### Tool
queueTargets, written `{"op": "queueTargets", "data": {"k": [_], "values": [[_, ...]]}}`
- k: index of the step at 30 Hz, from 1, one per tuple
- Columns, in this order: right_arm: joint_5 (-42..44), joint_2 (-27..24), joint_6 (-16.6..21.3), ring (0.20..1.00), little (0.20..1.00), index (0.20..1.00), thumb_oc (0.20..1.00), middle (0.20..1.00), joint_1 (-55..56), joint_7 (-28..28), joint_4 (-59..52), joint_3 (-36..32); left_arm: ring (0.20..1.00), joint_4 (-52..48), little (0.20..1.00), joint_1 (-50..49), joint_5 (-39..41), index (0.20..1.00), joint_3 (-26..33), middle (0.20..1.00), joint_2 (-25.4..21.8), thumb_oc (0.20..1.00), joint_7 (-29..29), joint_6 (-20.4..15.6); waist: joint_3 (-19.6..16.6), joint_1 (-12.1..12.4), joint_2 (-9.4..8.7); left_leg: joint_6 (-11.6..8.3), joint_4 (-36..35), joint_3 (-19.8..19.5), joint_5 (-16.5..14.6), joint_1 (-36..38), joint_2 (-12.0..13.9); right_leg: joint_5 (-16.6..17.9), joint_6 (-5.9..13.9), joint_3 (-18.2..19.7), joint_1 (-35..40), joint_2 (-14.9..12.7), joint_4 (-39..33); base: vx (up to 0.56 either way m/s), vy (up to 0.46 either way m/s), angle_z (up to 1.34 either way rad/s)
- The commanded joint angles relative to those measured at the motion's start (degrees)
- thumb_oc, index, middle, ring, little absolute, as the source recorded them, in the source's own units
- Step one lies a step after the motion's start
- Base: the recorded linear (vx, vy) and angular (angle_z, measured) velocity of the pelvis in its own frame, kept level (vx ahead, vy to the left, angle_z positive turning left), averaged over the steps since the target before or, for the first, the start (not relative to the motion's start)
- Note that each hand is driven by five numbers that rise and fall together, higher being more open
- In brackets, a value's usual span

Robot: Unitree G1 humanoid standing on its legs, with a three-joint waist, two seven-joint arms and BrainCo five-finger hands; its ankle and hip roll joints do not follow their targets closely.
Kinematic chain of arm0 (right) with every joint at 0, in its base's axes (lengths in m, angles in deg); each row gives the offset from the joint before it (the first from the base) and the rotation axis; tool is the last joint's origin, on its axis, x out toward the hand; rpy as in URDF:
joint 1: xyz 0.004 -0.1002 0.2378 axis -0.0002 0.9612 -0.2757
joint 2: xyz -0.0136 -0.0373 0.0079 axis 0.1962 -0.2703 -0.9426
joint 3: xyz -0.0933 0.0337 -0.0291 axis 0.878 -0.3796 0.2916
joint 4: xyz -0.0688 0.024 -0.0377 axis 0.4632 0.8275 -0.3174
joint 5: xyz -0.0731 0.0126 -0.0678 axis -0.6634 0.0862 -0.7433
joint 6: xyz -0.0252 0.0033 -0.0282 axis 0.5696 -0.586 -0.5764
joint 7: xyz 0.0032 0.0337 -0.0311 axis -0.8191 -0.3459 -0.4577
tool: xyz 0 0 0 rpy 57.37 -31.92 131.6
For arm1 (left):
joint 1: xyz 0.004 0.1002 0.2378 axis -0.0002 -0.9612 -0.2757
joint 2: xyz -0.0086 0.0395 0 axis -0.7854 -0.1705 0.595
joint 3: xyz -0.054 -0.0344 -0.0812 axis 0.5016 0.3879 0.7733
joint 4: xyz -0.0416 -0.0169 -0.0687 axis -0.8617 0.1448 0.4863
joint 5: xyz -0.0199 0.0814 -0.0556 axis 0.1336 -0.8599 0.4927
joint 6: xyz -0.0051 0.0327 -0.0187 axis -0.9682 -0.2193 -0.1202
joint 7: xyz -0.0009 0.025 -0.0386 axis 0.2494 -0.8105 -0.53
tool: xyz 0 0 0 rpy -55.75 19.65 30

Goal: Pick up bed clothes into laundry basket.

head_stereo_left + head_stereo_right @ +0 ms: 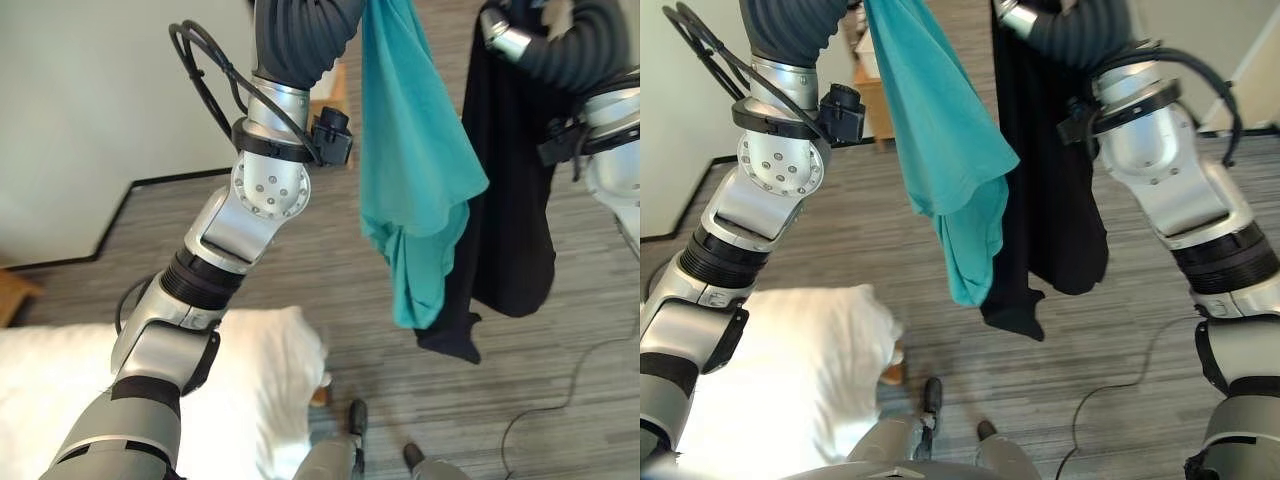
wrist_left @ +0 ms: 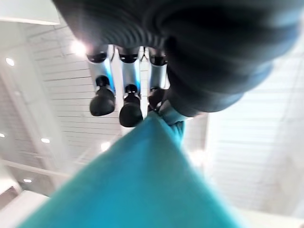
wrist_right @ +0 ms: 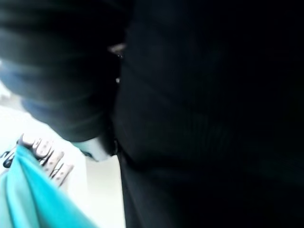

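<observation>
Pinching a gathered corner of the teal garment (image 2: 142, 185), the left hand (image 2: 124, 97) is shown from its wrist view with dark-tipped fingers curled onto the fabric. The right hand is raised beside it, its fingers gripping the black garment, and dark cloth covers that wrist view. From the head views, the teal garment is seen hanging free over the floor, draped in long folds, with the black garment (image 1: 1055, 200) hanging just behind it from the right arm. Both are judged light, soft and limp; a bunched upper edge is the likely secure hold. A piece of furniture covered in white cloth stands below left.
</observation>
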Motion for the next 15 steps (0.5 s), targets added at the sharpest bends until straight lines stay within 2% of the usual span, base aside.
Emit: {"op": "queueTargets", "data": {"k": [1,2,3,4,5,6,7,9,10,11,12,13,14,15], "values": [[0.66,3.14,0.72,0.2,0.2,0.2,0.2,0.2,-1.27,-0.83,1.04,-5.24,0.2,3.97,0.2,2.5,1.89,0.2,1.22,0.2,-4.89,0.2,0.22,1.96,-4.19,4.49,-4.75,-0.66,-11.38,-0.79,4.95,9.2,-2.05,6.37,7.6,-8.14,15.49,-1.6,-7.26,0.39,-0.127,-0.36],[0.35,3.12,0.31,0.2,0.2,0.2,0.2,0.2,-0.67,-1.23,1.31,-5.8,0.2,4.31,0.2,1.77,1.37,0.2,1.96,0.2,-5.43,0.2,0.42,2.31,-4.19,4.35,-4.59,-1.45,-11.8,-1.34,5.31,9.78,-0.96,8.46,8.5,-9.17,14.43,0.25,-4.93,0.52,-0.214,-0.32],[-0.01,3.42,-0.12,0.2,0.2,0.2,0.2,0.2,0.4,-1.81,0.85,-6.54,0.2,4.2,0.2,0.52,0.86,0.2,2.79,0.2,-5.72,0.2,0.36,2.63,-4.0,3.61,-3.82,-2.44,-12.04,-2.48,5.17,10.45,0.69,9.0,8.5,-10.73,12.34,2.3,-1.6,0.23,-0.179,-0.19],[-0.02,3.43,-0.16,0.2,0.2,0.2,0.2,0.2,0.47,-1.83,0.76,-6.55,0.2,4.13,0.2,0.42,0.84,0.2,2.84,0.2,-5.72,0.2,0.37,2.65,-4.08,3.51,-3.78,-2.49,-12.02,-2.57,5.19,10.34,0.74,8.94,8.5,-10.87,12.12,2.41,-1.34,0.41,-0.031,0.14],[-0.9,3.18,-0.5,0.2,0.2,0.2,0.2,0.2,3.7,-2.82,-1.15,-8.68,0.2,4.06,0.2,-2.67,1.14,0.2,4.74,0.2,-5.7,0.2,1.0,2.34,-3.65,1.9,-1.97,-2.55,-12.43,-3.74,5.44,11.57,1.86,5.01,8.5,-12.45,6.87,-0.78,-4.16,0.42,0.065,0.1],[-1.26,2.94,-0.56,0.2,0.2,0.2,0.2,0.2,4.34,-2.65,-1.26,-9.21,0.2,4.3,0.2,-3.3,1.48,0.2,4.69,0.2,-4.89,0.2,1.25,2.02,-3.36,1.35,-1.15,-2.7,-12.59,-4.23,5.11,12.02,2.4,3.01,8.1,-12.98,4.57,-3.16,-6.26,0.54,0.028,0.38],[-1.37,2.51,-0.7,0.2,0.2,0.2,0.2,0.2,4.63,-2.62,-1.45,-9.41,0.2,4.45,0.2,-3.65,1.7,0.2,4.65,0.2,-4.4,0.2,1.34,1.85,-3.19,0.98,-0.77,-3.0,-12.61,-4.42,4.3,12.73,2.72,2.89,7.24,-13.74,2.53,-5.24,-7.68,0.35,-0.114,0.17],[-1.29,1.77,-0.82,0.2,0.2,0.2,0.2,0.2,5.43,-2.44,-1.55,-9.56,0.2,4.68,0.2,-4.58,1.62,0.2,4.52,0.2,-3.21,0.2,1.0,1.35,-2.38,-1.02,0.52,-4.52,-12.61,-6.49,1.55,15.19,4.16,6.82,6.44,-15.42,-4.37,-13.46,-12.58,0.34,-0.171,0.17],[-1.27,1.69,-0.83,0.2,0.2,0.2,0.2,0.2,5.44,-2.4,-1.57,-9.45,0.2,4.69,0.2,-4.68,1.57,0.2,4.59,0.2,-3.11,0.2,0.95,1.29,-2.69,-1.41,0.68,-4.42,-12.58,-6.86,1.14,15.07,4.09,6.74,6.49,-15.91,-3.96,-13.74,-13.31,0.45,-0.23,0.78],[-1.39,1.58,-0.95,0.2,0.2,0.2,0.2,0.2,6.26,-2.56,-1.7,-9.25,0.2,4.49,0.2,-5.77,0.57,0.2,4.97,0.2,-3.38,0.2,0.82,1.29,-2.25,-3.25,1.42,-5.23,-12.57,-7.23,-1.43,18.55,5.5,11.31,6.85,-17.62,-8.79,-18.44,-16.8,0.59,-0.335,0.99],[-1.47,1.41,-0.94,0.2,0.2,0.2,0.2,0.2,8.41,-3.08,-2.45,-10.03,0.2,4.47,0.2,-7.22,-0.18,0.2,5.46,0.2,-4.22,0.2,0.99,1.31,-2.77,-4.81,0.32,-5.98,-11.1,-6.97,-5.22,22.63,6.28,14.36,7.6,-19.62,-8.33,-21.08,-20.11,0.74,-0.412,1.12],[-1.37,2.26,-0.93,0.2,0.2,0.2,0.2,0.2,10.34,-3.21,-2.59,-11.09,0.2,4.61,0.2,-7.86,-0.48,0.2,5.39,0.2,-3.96,0.2,1.05,1.37,-2.86,-5.66,-0.52,-6.81,-6.67,-7.24,-7.39,23.63,6.61,15.08,8.5,-19.57,-7.6,-21.53,-20.26,0.7,-0.387,1.02],[-0.98,2.16,-0.74,0.2,0.2,0.2,0.2,0.2,11.51,-3.74,-4.24,-12.15,0.2,3.91,0.2,-9.02,-0.52,0.2,6.54,0.2,-3.64,0.2,1.38,1.03,-2.67,-5.66,-1.51,-9.05,3.54,-6.21,-3.08,20.86,7.11,17.09,8.43,-20.32,-5.19,-22.07,-21.79,0.4,-0.199,1.09],[-0.99,2.16,-0.75,0.2,0.2,0.2,0.2,0.2,11.55,-3.75,-4.27,-12.18,0.2,3.9,0.2,-9.03,-0.52,0.2,6.53,0.2,-3.63,0.2,1.38,1.04,-2.68,-5.74,-1.45,-9.05,3.88,-6.32,-3.29,20.68,7.17,17.13,8.43,-20.45,-5.1,-22.05,-21.89,0.36,-0.322,1.17]]}}
